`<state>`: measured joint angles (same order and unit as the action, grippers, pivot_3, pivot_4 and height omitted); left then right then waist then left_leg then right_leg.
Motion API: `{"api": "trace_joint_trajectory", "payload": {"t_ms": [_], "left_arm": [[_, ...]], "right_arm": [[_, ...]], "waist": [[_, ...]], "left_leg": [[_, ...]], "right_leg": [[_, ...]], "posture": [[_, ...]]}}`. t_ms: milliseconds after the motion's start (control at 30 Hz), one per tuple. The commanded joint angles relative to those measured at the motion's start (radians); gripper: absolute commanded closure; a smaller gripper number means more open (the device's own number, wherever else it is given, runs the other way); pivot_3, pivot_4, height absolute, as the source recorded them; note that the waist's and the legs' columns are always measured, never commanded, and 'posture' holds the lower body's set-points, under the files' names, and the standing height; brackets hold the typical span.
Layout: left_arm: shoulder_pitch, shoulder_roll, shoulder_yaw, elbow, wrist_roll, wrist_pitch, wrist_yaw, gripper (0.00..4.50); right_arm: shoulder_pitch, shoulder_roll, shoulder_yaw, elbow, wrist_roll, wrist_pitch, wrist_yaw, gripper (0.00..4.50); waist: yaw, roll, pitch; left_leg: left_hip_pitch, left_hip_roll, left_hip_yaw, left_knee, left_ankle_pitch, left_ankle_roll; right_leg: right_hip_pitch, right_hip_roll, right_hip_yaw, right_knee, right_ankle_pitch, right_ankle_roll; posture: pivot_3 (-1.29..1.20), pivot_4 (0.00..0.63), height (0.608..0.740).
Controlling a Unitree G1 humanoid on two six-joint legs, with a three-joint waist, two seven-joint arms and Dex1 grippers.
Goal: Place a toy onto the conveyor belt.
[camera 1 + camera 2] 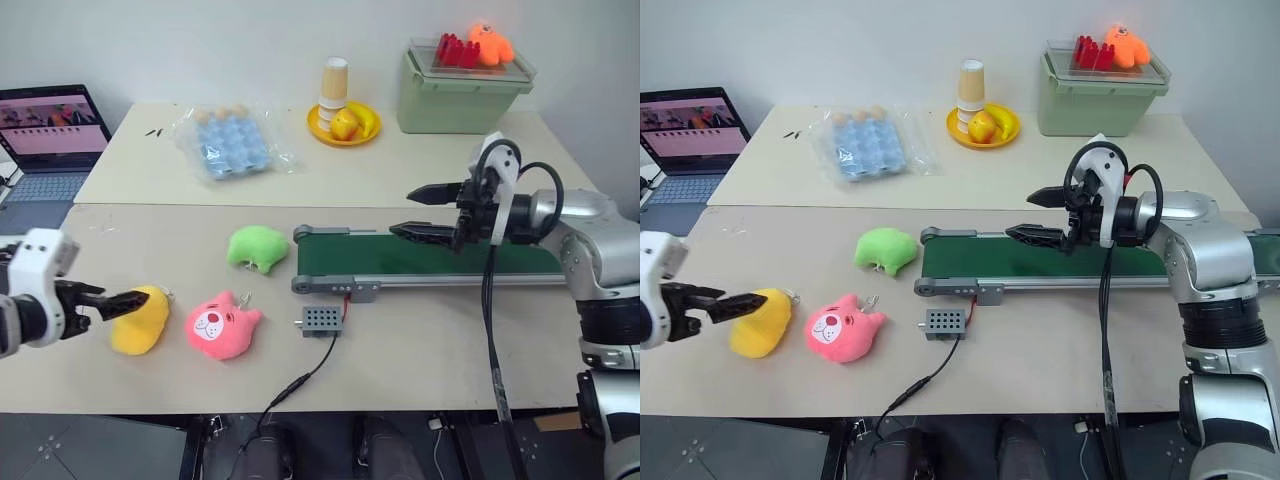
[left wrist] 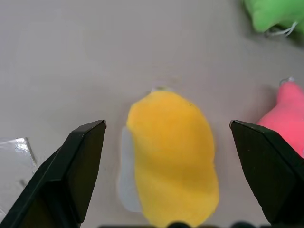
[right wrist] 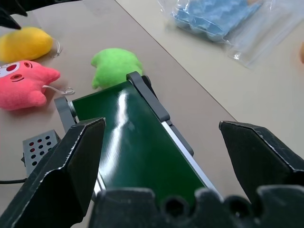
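Three plush toys lie on the table: a yellow one point(image 1: 140, 320), a pink one point(image 1: 220, 325) and a green one point(image 1: 257, 247). The conveyor belt point(image 1: 360, 255), dark green in a grey frame, runs to the right from beside the green toy. My left gripper point(image 1: 135, 298) is open at the yellow toy's left end, pointing down at it. In the left wrist view the yellow toy point(image 2: 171, 161) lies between the spread fingers point(image 2: 80, 161), untouched. My right gripper point(image 1: 402, 212) hangs open above the belt point(image 3: 137, 152), holding nothing.
A small grey perforated box point(image 1: 320, 320) on a black cable sits in front of the belt. A laptop point(image 1: 50, 140) stands at the far left. At the back are a bagged blue tray point(image 1: 225, 140), a yellow fruit plate point(image 1: 343, 122) and a green bin point(image 1: 460, 95).
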<state>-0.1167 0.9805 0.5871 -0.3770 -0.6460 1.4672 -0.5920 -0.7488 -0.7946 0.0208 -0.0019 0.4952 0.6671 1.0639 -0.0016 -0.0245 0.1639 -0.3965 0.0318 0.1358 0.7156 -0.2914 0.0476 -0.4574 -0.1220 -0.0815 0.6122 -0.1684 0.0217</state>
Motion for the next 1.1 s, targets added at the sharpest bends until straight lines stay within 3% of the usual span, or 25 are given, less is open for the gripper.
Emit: {"api": "trace_joint_trajectory", "payload": {"t_ms": [33, 233, 333, 500, 733, 933, 1100], "left_arm": [[-0.015, -0.017, -0.055, 0.037, 0.048, -0.05, 0.045, 0.05], [-0.081, -0.084, -0.158, 0.178, 0.113, -0.168, 0.091, 0.05], [-0.107, -0.093, -0.186, 0.243, 0.146, -0.223, 0.104, 0.83], [-0.159, -0.097, -0.219, 0.3, 0.172, -0.284, 0.106, 2.5], [-0.385, -0.148, -0.164, 0.336, 0.176, -0.392, 0.185, 2.5], [-0.747, -0.306, -0.124, 0.332, 0.071, -0.395, 0.267, 2.5], [-0.847, -0.468, -0.086, 0.301, -0.021, -0.363, 0.343, 2.5]], "right_arm": [[0.021, -0.03, -0.067, -0.069, 0.019, 0.019, -0.021, 0.0], [0.07, -0.05, -0.115, -0.134, 0.028, 0.053, -0.058, 0.0], [0.091, -0.061, -0.138, -0.161, 0.032, 0.067, -0.07, 0.0], [0.112, -0.071, -0.157, -0.192, 0.044, 0.084, -0.092, 0.0], [0.104, -0.076, -0.159, -0.205, 0.057, 0.103, -0.112, 0.0], [0.127, -0.043, -0.201, -0.224, 0.141, 0.248, -0.192, 0.0], [0.097, 0.08, -0.267, -0.247, 0.215, 0.433, -0.401, 0.0]], "waist": [[0.0, 0.0, 0.0], [0.002, 0.0, 0.0], [0.002, 0.0, 0.0], [0.0, 0.0, 0.0], [0.006, -0.001, 0.0], [0.016, -0.002, 0.0], [0.009, -0.002, 0.0]], "left_leg": [[0.0, 0.0, 0.0, 0.0, 0.0, 0.0], [0.001, 0.0, 0.001, 0.0, 0.0, 0.0], [0.001, 0.0, 0.001, 0.0, 0.0, 0.0], [0.001, 0.0, 0.001, 0.0, 0.0, 0.0], [0.001, 0.0, 0.001, 0.0, 0.0, 0.0], [-0.007, -0.001, 0.001, 0.006, 0.0, 0.0], [-0.006, -0.003, 0.001, 0.005, 0.0, 0.0]], "right_leg": [[0.0, 0.0, 0.0, 0.0, 0.0, 0.0], [0.0, 0.0, 0.0, -0.001, 0.001, -0.001], [0.0, 0.0, 0.0, 0.0, 0.001, -0.001], [0.0, 0.0, 0.0, -0.001, 0.001, -0.001], [0.0, 0.0, 0.0, -0.001, 0.001, -0.001], [0.001, 0.0, -0.008, -0.001, 0.003, -0.001], [0.002, 0.0, -0.008, -0.001, 0.003, -0.001]], "posture": [[0.0, 0.15, 0.734], [0.0, 0.15, 0.734], [0.0, 0.15, 0.734], [0.0, 0.15, 0.734], [0.0, 0.15, 0.734], [0.0, 0.15, 0.734], [0.0, 0.15, 0.734]]}}
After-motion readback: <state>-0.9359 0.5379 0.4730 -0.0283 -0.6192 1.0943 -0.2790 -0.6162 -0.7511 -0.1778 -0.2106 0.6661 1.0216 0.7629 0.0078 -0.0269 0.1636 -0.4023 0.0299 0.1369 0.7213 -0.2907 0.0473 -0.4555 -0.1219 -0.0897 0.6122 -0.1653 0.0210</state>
